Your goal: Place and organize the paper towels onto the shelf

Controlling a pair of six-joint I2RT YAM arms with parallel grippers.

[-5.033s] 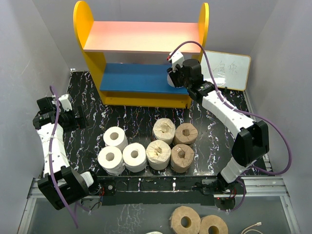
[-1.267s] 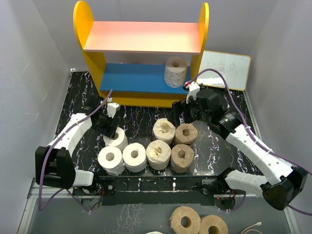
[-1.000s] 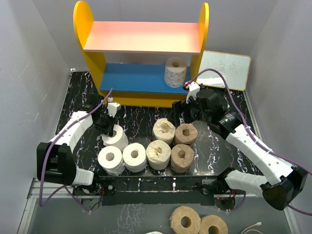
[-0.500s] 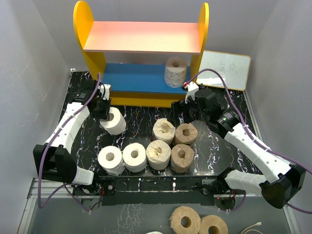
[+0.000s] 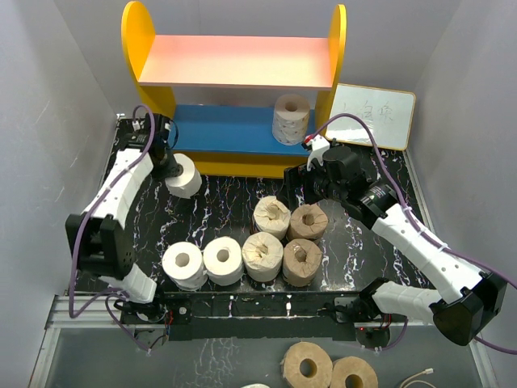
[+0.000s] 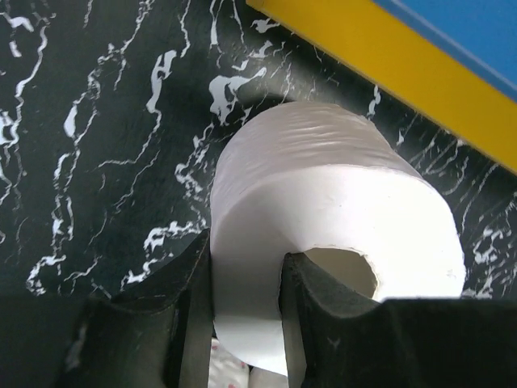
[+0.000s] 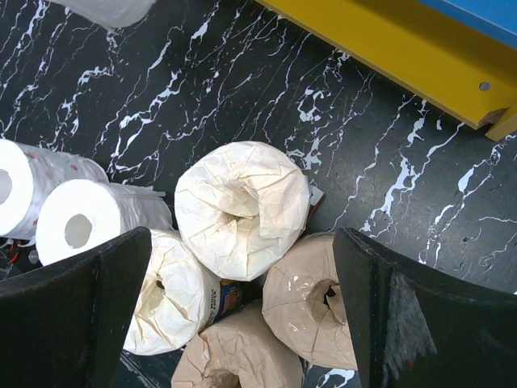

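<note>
My left gripper (image 5: 170,170) (image 6: 246,323) is shut on a white paper towel roll (image 5: 186,176) (image 6: 323,202), one finger inside its core and one outside, just in front of the shelf's (image 5: 153,89) left foot. A wrapped roll (image 5: 292,119) stands on the blue lower board (image 5: 226,128). Two white rolls (image 5: 182,264) (image 5: 222,260) and several tan wrapped rolls (image 5: 272,217) (image 7: 242,206) stand on the table. My right gripper (image 5: 311,184) (image 7: 242,242) hangs open above the tan rolls, holding nothing. The pink upper board (image 5: 234,61) carries nothing.
A small whiteboard (image 5: 376,115) leans at the shelf's right. The yellow shelf base (image 6: 388,56) (image 7: 388,48) runs close ahead of both grippers. Two more tan rolls (image 5: 307,368) lie below the table's near edge. Grey walls close in both sides.
My left gripper has lifted the white roll from the group and carried it back and left toward the shelf. The right arm has opened its gripper and moved back from the blue board.
</note>
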